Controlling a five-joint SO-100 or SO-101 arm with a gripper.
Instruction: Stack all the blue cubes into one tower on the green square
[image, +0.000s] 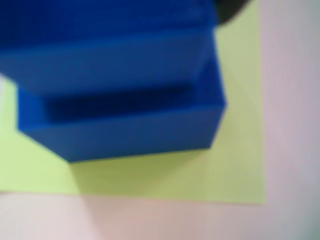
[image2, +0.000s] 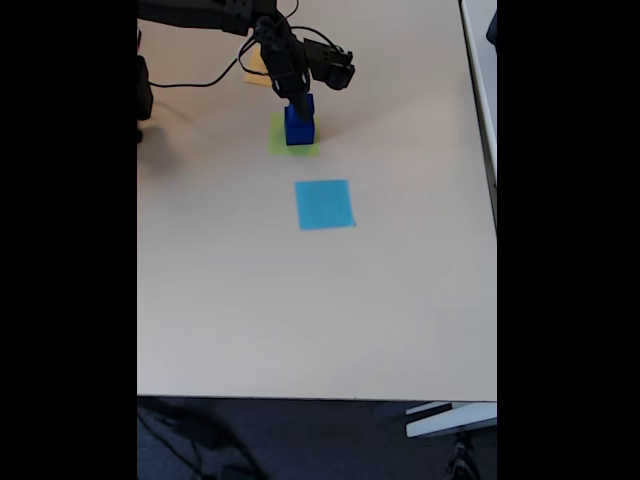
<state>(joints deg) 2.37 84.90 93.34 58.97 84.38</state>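
Two blue cubes are stacked on the green square (image: 235, 165) (image2: 278, 140). The larger lower cube (image: 130, 132) (image2: 299, 132) rests flat on the paper. A smaller upper cube (image: 105, 55) (image2: 301, 106) sits on it, shifted toward the top of the wrist view. In the fixed view my gripper (image2: 298, 100) comes down from the upper left and its tips hold the upper cube. A dark piece (image: 229, 9) shows beside that cube's right edge in the wrist view.
A flat light-blue square (image2: 324, 204) lies on the beige table (image2: 300, 320) in front of the stack. An orange-yellow patch (image2: 256, 66) peeks out behind the arm. Black cables (image2: 205, 80) trail left. The table's front edge runs along the bottom.
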